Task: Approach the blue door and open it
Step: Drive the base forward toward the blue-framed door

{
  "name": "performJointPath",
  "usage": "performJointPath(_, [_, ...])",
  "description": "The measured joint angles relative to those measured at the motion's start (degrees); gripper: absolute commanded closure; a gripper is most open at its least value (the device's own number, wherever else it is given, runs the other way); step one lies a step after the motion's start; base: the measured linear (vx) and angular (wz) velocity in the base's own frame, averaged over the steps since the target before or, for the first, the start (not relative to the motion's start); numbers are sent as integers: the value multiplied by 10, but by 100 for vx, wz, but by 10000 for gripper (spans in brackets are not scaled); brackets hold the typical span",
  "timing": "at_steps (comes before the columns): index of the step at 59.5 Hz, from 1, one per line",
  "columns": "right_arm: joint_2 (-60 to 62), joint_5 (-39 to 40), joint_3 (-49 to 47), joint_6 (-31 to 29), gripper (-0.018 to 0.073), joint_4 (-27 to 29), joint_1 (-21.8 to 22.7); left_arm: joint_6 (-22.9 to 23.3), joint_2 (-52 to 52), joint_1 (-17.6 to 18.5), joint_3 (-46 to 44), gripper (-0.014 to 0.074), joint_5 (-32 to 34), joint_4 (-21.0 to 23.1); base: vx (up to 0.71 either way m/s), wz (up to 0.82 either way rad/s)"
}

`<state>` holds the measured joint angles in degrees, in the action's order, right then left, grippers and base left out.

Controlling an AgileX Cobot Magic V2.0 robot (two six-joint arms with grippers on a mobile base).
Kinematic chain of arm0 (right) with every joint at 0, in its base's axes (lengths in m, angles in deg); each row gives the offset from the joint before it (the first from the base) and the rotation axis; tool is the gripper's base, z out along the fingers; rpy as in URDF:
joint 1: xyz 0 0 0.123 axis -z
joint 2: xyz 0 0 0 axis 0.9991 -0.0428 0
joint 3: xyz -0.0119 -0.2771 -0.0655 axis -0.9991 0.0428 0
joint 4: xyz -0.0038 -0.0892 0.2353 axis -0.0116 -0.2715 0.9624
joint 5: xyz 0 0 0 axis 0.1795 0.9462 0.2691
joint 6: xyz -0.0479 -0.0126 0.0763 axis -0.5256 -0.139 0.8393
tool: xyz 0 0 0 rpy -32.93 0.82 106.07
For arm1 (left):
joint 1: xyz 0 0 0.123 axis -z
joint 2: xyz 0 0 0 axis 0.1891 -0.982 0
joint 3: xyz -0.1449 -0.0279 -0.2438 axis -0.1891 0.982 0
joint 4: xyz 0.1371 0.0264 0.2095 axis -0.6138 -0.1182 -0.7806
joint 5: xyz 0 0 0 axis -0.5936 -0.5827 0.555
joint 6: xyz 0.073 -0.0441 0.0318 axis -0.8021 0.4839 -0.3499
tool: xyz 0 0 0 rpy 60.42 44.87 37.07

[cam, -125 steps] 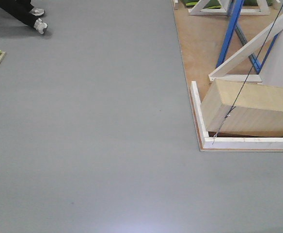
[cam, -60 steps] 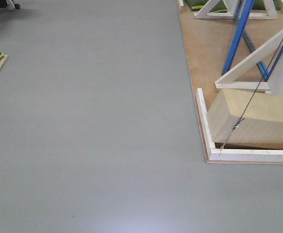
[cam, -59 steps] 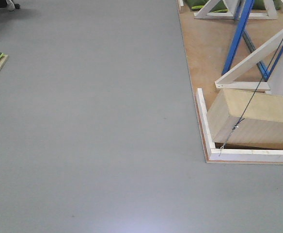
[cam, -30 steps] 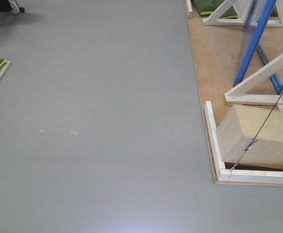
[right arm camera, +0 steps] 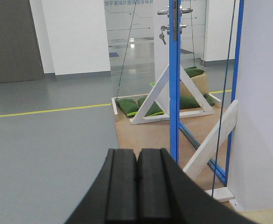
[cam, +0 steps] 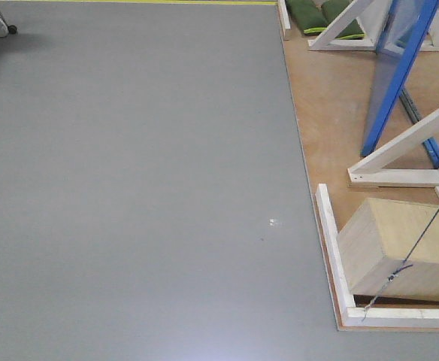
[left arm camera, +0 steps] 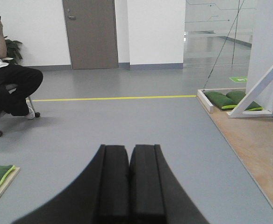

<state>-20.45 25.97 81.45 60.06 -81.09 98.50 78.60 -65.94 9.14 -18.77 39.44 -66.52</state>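
The blue door shows edge-on in the right wrist view, up on the wooden platform ahead and to the right. Its silver lever handle sits near the top, with keys hanging below. In the front view the same blue door appears as a slanted blue edge at the upper right. My right gripper is shut with nothing in it, well short of the door. My left gripper is also shut and empty, above the grey floor.
White diagonal braces and a plywood box with a cord stand on the platform behind a white kerb. Green sandbags lie at its far end. A white wall panel stands right. A seated person is far left.
In the front view the platform, box and braces have slid down the frame and a foot of the person still shows at the top left; the base has rolled forward.
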Motion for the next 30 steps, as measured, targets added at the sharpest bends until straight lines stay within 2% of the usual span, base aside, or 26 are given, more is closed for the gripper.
performJointPath(30, [0, 0, 0, 0, 561, 0, 0, 0, 0, 0, 0, 524, 0, 0, 39, -3])
